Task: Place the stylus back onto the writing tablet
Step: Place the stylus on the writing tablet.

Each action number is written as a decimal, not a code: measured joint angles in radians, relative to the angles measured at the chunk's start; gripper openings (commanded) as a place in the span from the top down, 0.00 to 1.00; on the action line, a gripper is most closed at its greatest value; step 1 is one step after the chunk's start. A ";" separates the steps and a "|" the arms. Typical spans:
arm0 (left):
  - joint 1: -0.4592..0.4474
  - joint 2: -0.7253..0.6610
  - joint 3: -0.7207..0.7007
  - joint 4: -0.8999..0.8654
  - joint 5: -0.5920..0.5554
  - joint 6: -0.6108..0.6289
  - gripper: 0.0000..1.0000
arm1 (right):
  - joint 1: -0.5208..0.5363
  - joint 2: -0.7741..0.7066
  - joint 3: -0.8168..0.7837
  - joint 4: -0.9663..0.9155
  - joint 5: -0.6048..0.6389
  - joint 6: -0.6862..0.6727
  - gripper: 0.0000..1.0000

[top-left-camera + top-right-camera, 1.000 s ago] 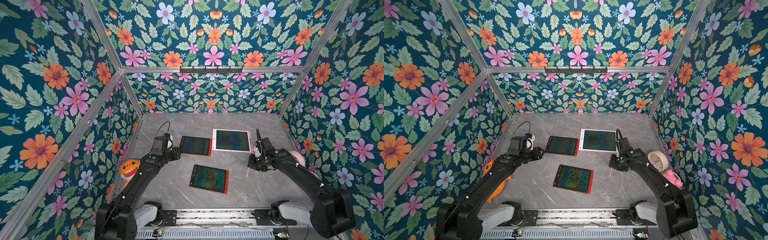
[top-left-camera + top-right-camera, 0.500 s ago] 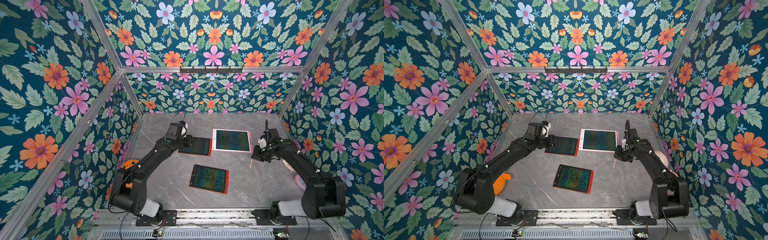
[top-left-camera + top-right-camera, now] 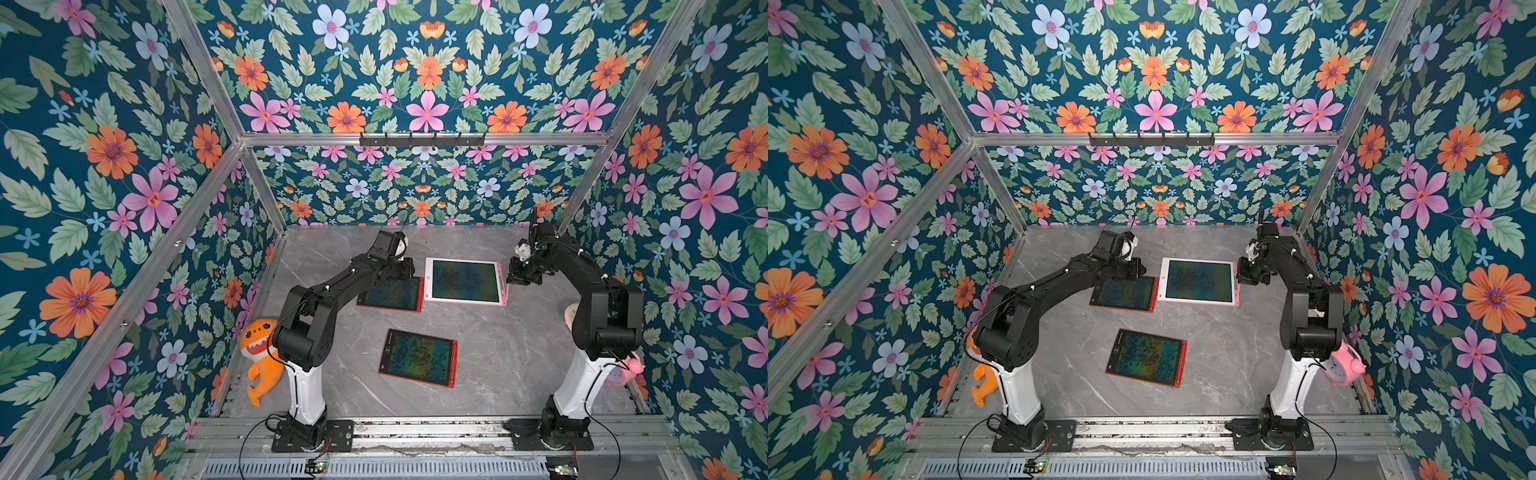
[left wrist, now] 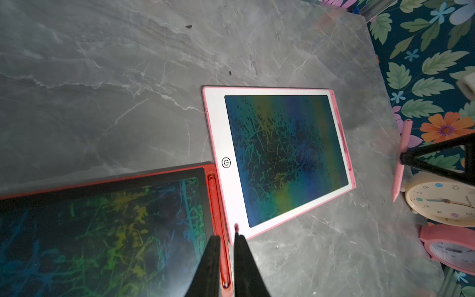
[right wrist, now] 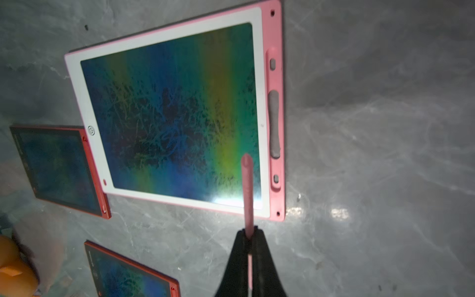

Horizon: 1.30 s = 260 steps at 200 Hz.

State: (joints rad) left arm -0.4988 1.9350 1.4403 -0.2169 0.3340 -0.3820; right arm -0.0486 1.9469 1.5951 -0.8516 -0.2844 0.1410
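Over the slotted edge of the pink writing tablet [image 5: 169,110], the pink stylus [image 5: 247,190] hung clamped in the closed jaws of the right gripper [image 5: 248,239], its shaft roughly parallel to the empty holder groove [image 5: 274,123] but offset toward the screen. Doing this step well looked to call for sliding sideways until shaft and groove aligned, lowering flat, pressing lightly, then releasing. Farther off, the left gripper [image 4: 227,239] straddled the red stylus [image 4: 217,218] lying in the red tablet [image 4: 102,218], jaws nearly together, though whether they pinched it could not be told.
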 measured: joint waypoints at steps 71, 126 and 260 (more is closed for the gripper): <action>-0.028 0.170 0.134 0.002 0.009 -0.004 0.95 | 0.004 0.208 0.284 -0.117 0.112 -0.073 1.00; -0.058 0.231 0.183 0.000 0.015 -0.004 0.99 | 0.031 0.278 0.341 -0.148 0.138 -0.101 1.00; -0.086 0.267 0.187 -0.022 0.022 0.019 1.00 | 0.072 0.327 0.349 -0.153 0.196 -0.122 1.00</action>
State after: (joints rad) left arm -0.5846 2.2024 1.6276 -0.2386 0.3557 -0.3630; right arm 0.0238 2.2738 1.9442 -1.0042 -0.0887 0.0189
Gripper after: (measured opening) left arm 0.060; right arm 0.065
